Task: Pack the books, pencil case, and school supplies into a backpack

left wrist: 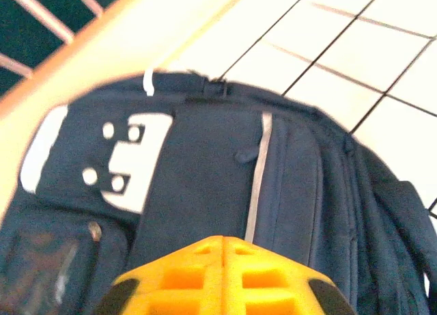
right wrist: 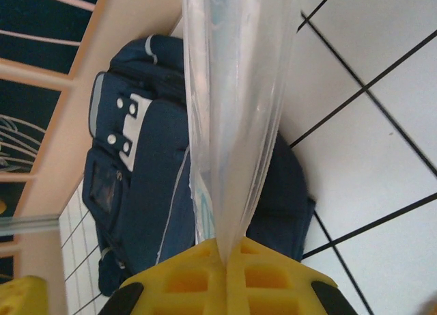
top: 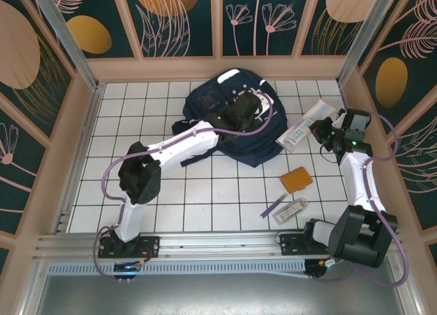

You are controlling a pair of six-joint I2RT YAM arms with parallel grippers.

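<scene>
**Backpack under the left gripper, clear pack pinched in the right**

The white tiled table [top: 171, 192] carries everything. The navy backpack [top: 208, 103] is the biggest thing on it and lies flat toward 12 o'clock from the table's middle, close to the far wall.

The left gripper [top: 247, 110] is over the backpack's upper right part. In the left wrist view its yellow fingers [left wrist: 177, 274] are pressed together with nothing between them. The backpack's front spreads out beyond them, with its grey strip [left wrist: 254, 178] running toward 12 o'clock from the fingertips. Whether the fingertips touch the fabric cannot be told.

The right gripper [top: 319, 132] is at 3 o'clock from the backpack, just off its right edge. It pinches a long clear pack [top: 300, 129] near the middle of its length. In the right wrist view the pack rises from between the closed yellow fingers [right wrist: 184, 281] toward 12 o'clock. There the backpack lies behind it, mostly at 10 o'clock. From above, one end of the pack reaches toward the backpack's right side; whether they touch cannot be told.

An orange book [top: 295, 180] lies flat on the tiles at 7 o'clock from the right gripper, well apart from it. Farther along at 7 o'clock, a small clear pack [top: 292, 210] sits near the table's front edge. A purple pen [top: 273, 207] lies just beside it, at its 9 o'clock.
</scene>
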